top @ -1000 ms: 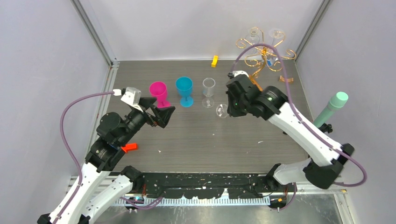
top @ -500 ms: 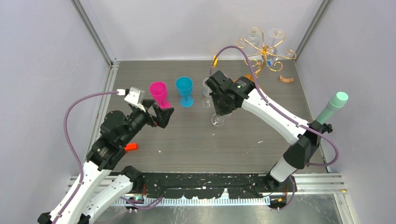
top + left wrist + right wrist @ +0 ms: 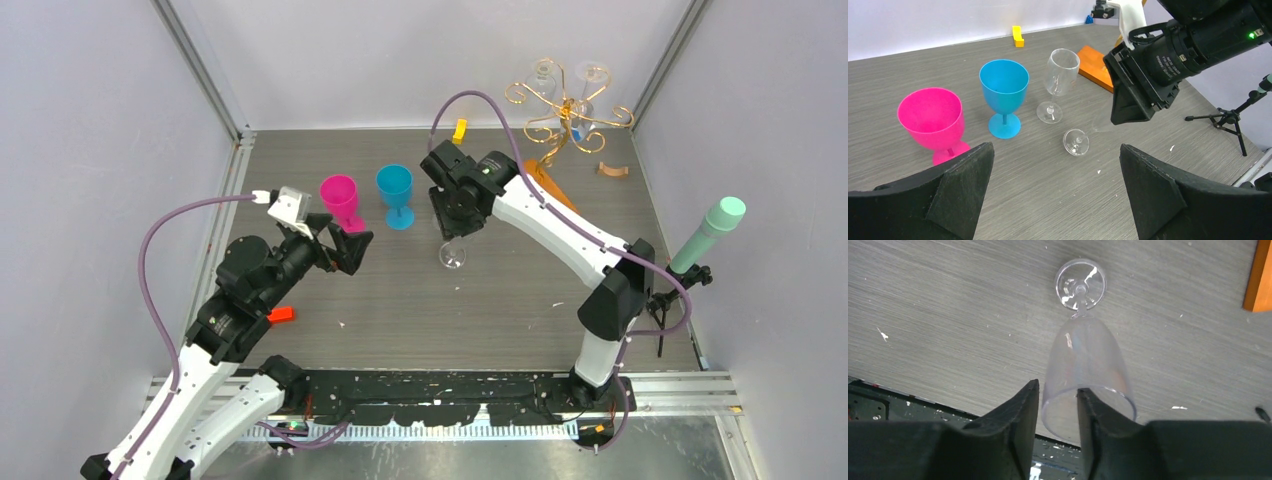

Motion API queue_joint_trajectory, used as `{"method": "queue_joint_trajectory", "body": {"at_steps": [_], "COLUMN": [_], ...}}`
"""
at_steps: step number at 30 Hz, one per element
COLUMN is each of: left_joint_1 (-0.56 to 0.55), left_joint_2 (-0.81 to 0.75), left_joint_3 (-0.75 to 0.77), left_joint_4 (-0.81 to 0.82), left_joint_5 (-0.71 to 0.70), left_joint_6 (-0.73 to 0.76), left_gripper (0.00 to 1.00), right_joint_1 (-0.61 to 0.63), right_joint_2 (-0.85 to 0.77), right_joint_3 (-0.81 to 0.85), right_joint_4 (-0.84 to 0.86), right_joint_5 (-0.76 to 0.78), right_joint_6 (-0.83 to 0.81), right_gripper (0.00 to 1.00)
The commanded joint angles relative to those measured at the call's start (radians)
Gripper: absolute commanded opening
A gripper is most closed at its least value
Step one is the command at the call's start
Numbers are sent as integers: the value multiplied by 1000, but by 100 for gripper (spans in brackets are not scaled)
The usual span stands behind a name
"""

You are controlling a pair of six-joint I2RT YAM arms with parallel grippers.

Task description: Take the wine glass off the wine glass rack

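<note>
Right wrist view: the right gripper (image 3: pixel 1058 387), slightly parted, straddles the rim of the clear stemmed wine glass (image 3: pixel 1083 360), tilted beneath it at the middle of the grey table (image 3: pixel 380 300), well apart from the gold wire rack (image 3: pixel 565 110) in the far right corner; left gripper (image 3: pixel 1055 147) gapes empty.

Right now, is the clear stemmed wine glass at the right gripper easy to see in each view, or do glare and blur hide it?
Right wrist view: the clear stemmed wine glass is sharp, with white glare on its foot. Left wrist view: foot clear, stem faint. Top external view: small, nearly lost against the grey table.
</note>
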Motion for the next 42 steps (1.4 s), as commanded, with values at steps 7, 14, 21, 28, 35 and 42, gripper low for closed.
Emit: {"method": "queue_joint_trajectory", "body": {"at_steps": [7, 14, 21, 28, 35, 42], "left_joint_1": [3, 3, 3, 3, 3, 3], "left_joint_2": [-2, -9, -9, -11, -9, -2], "left_joint_3": [17, 18, 19, 19, 21, 19], "left_joint_4": [11, 9, 7, 4, 6, 8], "left_joint_5": [-41, -50, -53, -56, -54, -47], "left_joint_6": [12, 14, 16, 16, 18, 14], "left_gripper": [100, 100, 100, 100, 100, 100], "right_joint_1": [2, 1, -50, -350, -686, -939], "right_joint_2": [46, 39, 8, -67, -166, -57], "right_joint_3": [240, 396, 529, 558, 467, 544], "right_joint_4": [-47, -82, -65, 42, 201, 214], "right_joint_5": [68, 95, 128, 47, -128, -285], "right_joint_6": [-34, -67, -63, 59, 218, 346], "right_gripper": [53, 63, 64, 64, 65, 62]}}
